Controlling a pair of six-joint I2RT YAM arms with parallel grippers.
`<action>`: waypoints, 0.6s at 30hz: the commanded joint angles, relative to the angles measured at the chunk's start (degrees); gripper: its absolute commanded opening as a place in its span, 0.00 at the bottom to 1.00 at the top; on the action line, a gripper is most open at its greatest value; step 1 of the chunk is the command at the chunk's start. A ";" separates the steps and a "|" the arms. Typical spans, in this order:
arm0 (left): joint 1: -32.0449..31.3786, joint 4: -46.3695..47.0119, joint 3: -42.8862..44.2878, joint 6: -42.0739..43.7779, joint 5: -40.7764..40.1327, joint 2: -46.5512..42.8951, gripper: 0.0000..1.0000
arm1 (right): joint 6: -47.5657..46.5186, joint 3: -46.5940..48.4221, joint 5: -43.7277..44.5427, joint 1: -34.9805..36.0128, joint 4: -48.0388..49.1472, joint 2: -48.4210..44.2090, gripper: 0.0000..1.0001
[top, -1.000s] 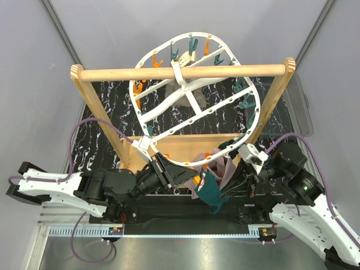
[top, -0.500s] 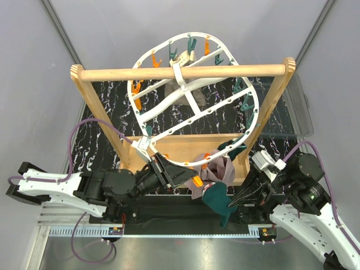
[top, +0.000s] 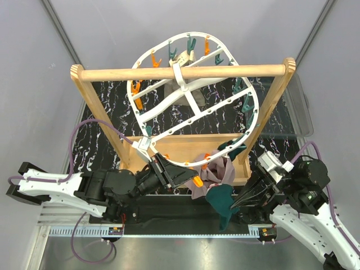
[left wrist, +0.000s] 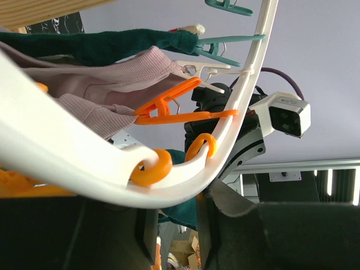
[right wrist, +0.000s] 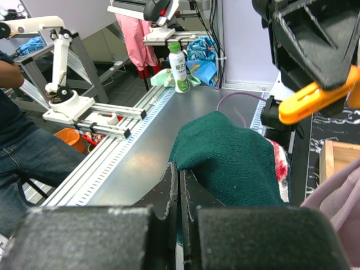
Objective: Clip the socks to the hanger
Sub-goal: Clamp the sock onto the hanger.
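The right wrist view alone shows the right gripper (right wrist: 180, 171) clenched, its black tips at the edge of the knitted teal sock (right wrist: 225, 163); I cannot tell whether it pinches fabric. The left gripper (left wrist: 177, 222) squeezes an orange clothespin on the near rim of the smooth white plastic hanger (top: 256, 112), whose oval runs near-to-far beneath the wooden rail (top: 185, 72). Another orange clothespin (left wrist: 169, 107) bites the ribbed mauve sock (left wrist: 112, 79).

No text, brand, number or sign can be read in any view. Upper centre of the right wrist view: a white bottle (right wrist: 179, 70) with a green cap carries a green label, its printing too small to read. Lower left of the top view: a small tag (top: 115, 229) on the rail, its marks too small to read.
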 commanded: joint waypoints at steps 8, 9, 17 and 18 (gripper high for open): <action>-0.22 5.90 -1.50 -2.24 -0.04 -0.52 0.00 | 7.88 -0.77 -3.12 0.43 15.90 4.42 0.00; -0.22 6.07 -1.50 -2.15 0.04 -0.44 0.00 | 7.97 -0.94 -3.13 0.44 16.16 4.59 0.00; -0.13 5.81 -1.85 -2.50 -0.39 -0.61 0.00 | 10.34 -1.47 -3.13 1.14 21.70 6.18 0.00; -0.13 5.73 -1.94 -2.51 -0.48 -0.70 0.00 | 10.43 -1.56 -3.13 1.23 21.97 6.26 0.00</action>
